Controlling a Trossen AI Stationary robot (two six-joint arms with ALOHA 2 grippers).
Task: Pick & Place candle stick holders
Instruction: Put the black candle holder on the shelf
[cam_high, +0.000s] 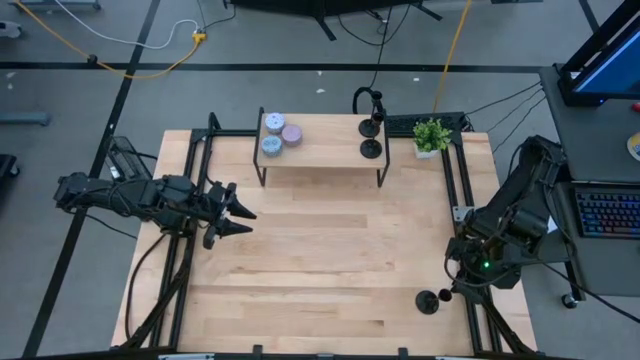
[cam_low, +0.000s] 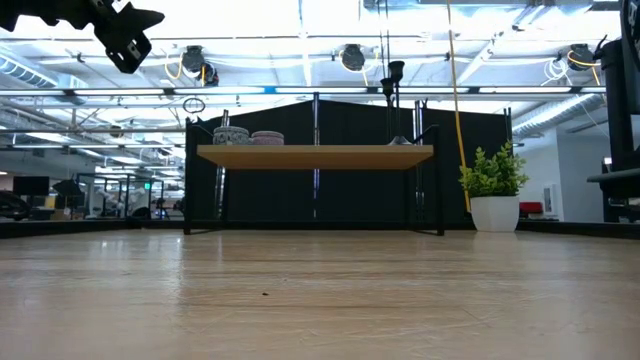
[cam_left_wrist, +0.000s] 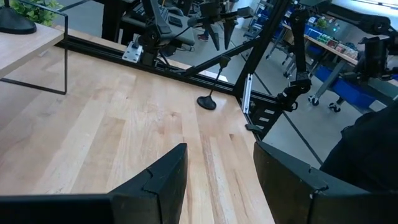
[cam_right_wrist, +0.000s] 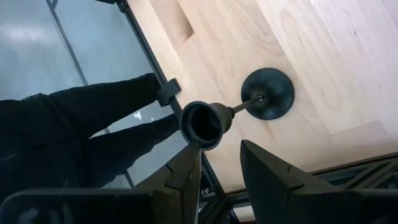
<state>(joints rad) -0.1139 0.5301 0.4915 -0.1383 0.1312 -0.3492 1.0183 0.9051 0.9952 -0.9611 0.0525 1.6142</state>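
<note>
One black candle stick holder (cam_high: 428, 301) stands on its disc base near the table's near right corner. In the right wrist view its cup top (cam_right_wrist: 204, 124) and base (cam_right_wrist: 268, 93) show. My right gripper (cam_right_wrist: 221, 168) is open above it, pointing down. The cup lies just off one fingertip (cam_right_wrist: 189, 163), and I cannot tell whether they touch. Two more holders (cam_high: 371, 148) (cam_high: 371, 125) stand on the right end of the small shelf (cam_high: 320, 150). My left gripper (cam_high: 240, 212) is open and empty above the table's left side, also seen in the left wrist view (cam_left_wrist: 221, 180).
Three pastel candle tins (cam_high: 278, 134) sit on the shelf's left end. A small potted plant (cam_high: 431, 135) stands right of the shelf at the far edge. Black frame rails run along the table's left and right edges. Bare wood lies between the arms.
</note>
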